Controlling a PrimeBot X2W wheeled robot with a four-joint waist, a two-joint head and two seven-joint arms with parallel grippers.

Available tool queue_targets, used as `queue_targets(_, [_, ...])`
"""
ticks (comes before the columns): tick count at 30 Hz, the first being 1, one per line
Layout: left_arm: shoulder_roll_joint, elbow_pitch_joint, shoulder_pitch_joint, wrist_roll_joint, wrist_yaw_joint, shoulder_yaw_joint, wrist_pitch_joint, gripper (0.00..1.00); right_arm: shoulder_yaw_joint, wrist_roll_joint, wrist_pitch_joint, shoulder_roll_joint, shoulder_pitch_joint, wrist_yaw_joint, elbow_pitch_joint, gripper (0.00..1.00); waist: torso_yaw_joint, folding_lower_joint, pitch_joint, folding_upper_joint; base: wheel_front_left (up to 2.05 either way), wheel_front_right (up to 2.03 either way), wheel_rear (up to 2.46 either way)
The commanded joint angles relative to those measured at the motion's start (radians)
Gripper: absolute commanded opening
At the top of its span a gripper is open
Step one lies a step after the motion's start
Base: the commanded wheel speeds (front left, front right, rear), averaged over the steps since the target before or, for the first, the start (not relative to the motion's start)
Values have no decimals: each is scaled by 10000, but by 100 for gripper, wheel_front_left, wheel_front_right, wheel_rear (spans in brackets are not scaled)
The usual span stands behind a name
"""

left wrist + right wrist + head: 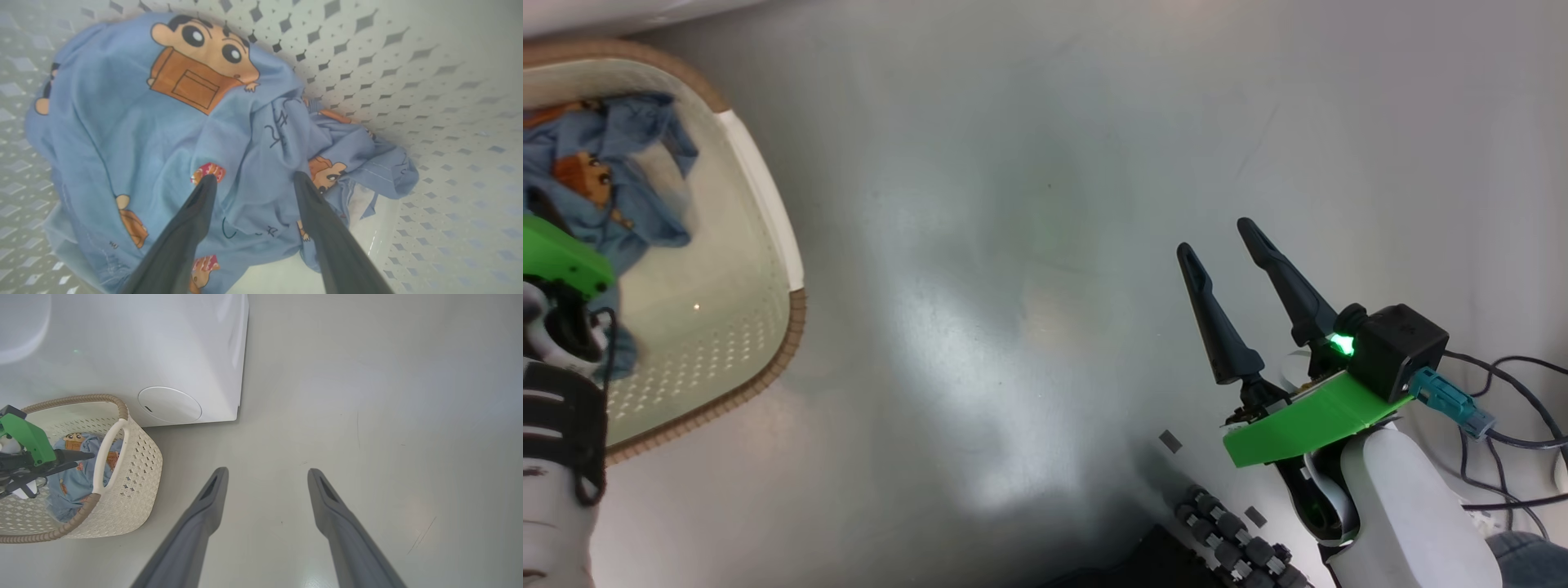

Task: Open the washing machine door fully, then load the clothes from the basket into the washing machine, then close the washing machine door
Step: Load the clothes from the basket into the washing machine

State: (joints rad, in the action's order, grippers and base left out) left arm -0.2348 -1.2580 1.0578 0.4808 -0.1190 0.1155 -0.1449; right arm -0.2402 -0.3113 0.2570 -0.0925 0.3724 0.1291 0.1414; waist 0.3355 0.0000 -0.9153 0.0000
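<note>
Left wrist view: clothes (184, 134) crumpled in basket (408, 81), bundle's long axis roughly 10-to-4 o'clock, no clear front. Left gripper (255, 176) fingers apart over fold, contact unclear, nothing clamped. Step judged: picking clothes for loading. Next: press down, close on bunched fold, lift clear of rim. Right gripper (1215, 235) spread, empty, at 4 o'clock in head view. Washing machine (163, 355) just beside basket

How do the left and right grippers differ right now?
The left gripper is down inside the basket; the right gripper hangs outside it. The left gripper's fingers point at the clothes; the right gripper's point at bare floor. Both stand open, holding nothing.
</note>
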Motion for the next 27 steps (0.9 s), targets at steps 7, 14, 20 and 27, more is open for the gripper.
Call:
queue_targets(7, [-642, -97, 157, -89, -198, -111, 127, 100, -133, -115, 48, 6, -241, 16, -287, 100, 306, 0, -305, 0, 0, 0, 0])
queue_targets(14, [-858, -172, 425, -223, -465, -301, 278, 100, -22, -117, 48, -22, -383, 16, -367, 100, 440, 0, -509, 0, 0, 0, 0])
queue_targets(20, [-1041, -228, 582, -305, -774, -438, 446, 100, 42, -111, 48, -47, -495, 16, -496, 100, 494, 0, -644, 0, 0, 0, 0])
queue_targets(27, [-887, -267, 741, -368, -979, -647, 501, 100, 295, -20, 48, -214, -764, 16, -695, 100, 329, 0, -738, 0, 0, 0, 0])
